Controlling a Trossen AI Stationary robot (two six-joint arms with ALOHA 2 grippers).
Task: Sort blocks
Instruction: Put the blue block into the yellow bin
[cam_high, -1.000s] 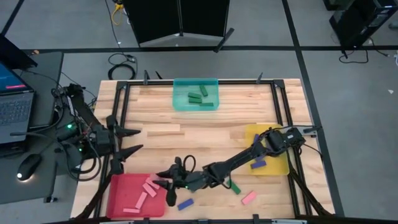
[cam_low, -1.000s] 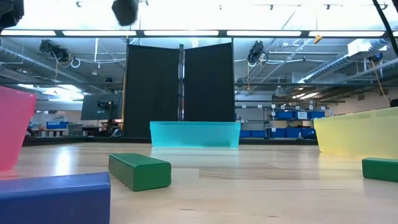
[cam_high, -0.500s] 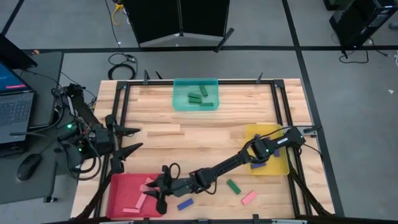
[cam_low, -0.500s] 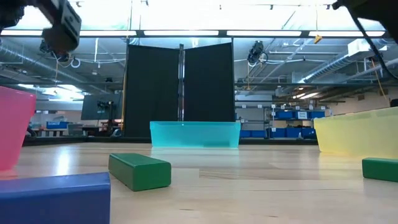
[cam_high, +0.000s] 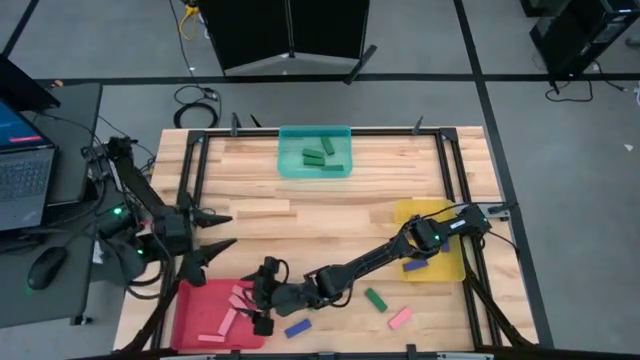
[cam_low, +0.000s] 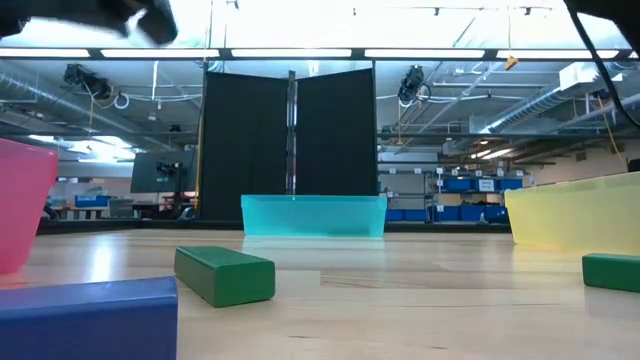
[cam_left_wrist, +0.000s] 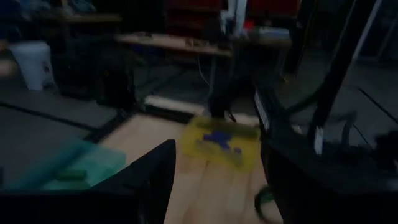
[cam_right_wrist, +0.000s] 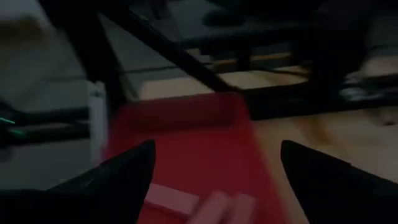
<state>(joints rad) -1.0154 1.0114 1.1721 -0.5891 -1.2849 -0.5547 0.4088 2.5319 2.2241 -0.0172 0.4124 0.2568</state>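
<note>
My right gripper (cam_high: 263, 296) hovers over the right edge of the red tray (cam_high: 195, 305), open wide with nothing between its fingers (cam_right_wrist: 118, 177). Pink blocks (cam_high: 240, 298) lie in the tray below it (cam_right_wrist: 169, 199). On the table beside it lie a blue block (cam_high: 297, 327), a green block (cam_high: 375, 299) and a pink block (cam_high: 400, 317). The low view shows the blue block (cam_low: 88, 318) and a green one (cam_low: 224, 275) close up. My left gripper (cam_high: 225, 232) waits open at the table's left edge.
The teal tray (cam_high: 315, 152) at the far edge holds green blocks. The yellow tray (cam_high: 432, 215) on the right holds blue blocks (cam_high: 415, 264). A long pale strip of the table top's wood pattern lies left of centre. Bare wood lies between the trays.
My right gripper has swung toward the table's left edge, from beside the red tray to over its right rim. My left gripper has edged a little toward the near edge.
</note>
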